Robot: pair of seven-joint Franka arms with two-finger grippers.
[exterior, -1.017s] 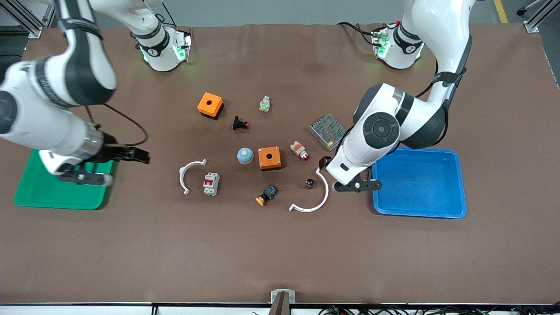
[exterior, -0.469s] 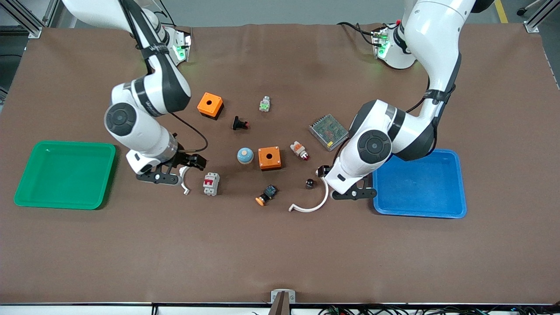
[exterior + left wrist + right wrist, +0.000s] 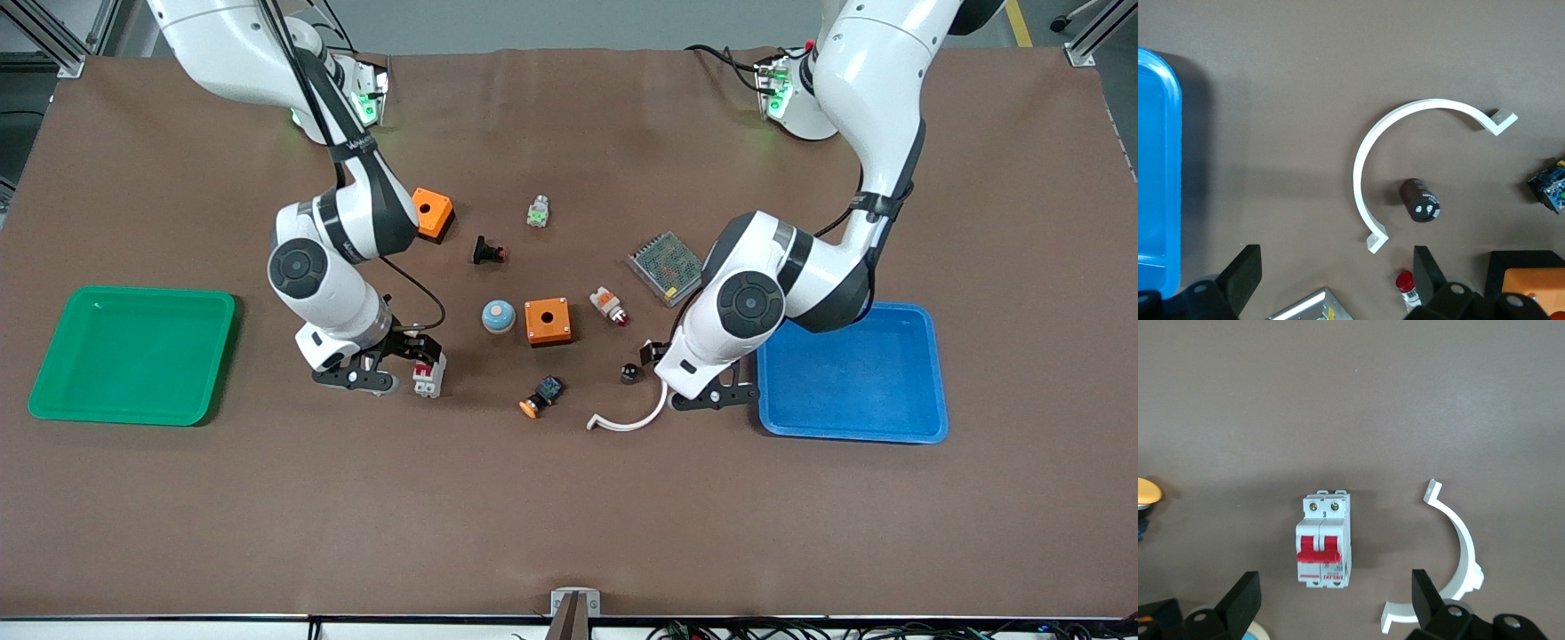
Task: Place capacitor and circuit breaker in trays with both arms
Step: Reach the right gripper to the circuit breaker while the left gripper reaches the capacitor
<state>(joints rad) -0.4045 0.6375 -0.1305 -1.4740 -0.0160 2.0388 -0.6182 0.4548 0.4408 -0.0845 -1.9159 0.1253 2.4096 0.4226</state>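
Observation:
The circuit breaker (image 3: 428,373), a white-grey block with red levers, lies on the table; it also shows in the right wrist view (image 3: 1323,540). My right gripper (image 3: 411,348) hangs open and empty just above it (image 3: 1336,600), the block just off the gap between the fingers. The capacitor (image 3: 629,373), a tiny black cylinder, lies beside a white arc clamp (image 3: 636,418); both show in the left wrist view, the capacitor (image 3: 1419,200) inside the clamp's curve (image 3: 1405,153). My left gripper (image 3: 656,353) is open and empty (image 3: 1336,273), beside the capacitor, not around it.
A green tray (image 3: 133,356) lies at the right arm's end, a blue tray (image 3: 853,373) at the left arm's end. Between them lie two orange boxes (image 3: 547,322) (image 3: 431,212), a blue dome (image 3: 499,316), a power supply (image 3: 667,265), a red-tipped part (image 3: 609,305) and an orange-capped button (image 3: 540,397).
My right arm has swung from over the green tray to the circuit breaker. My left gripper has shifted a little toward the capacitor. No object has moved.

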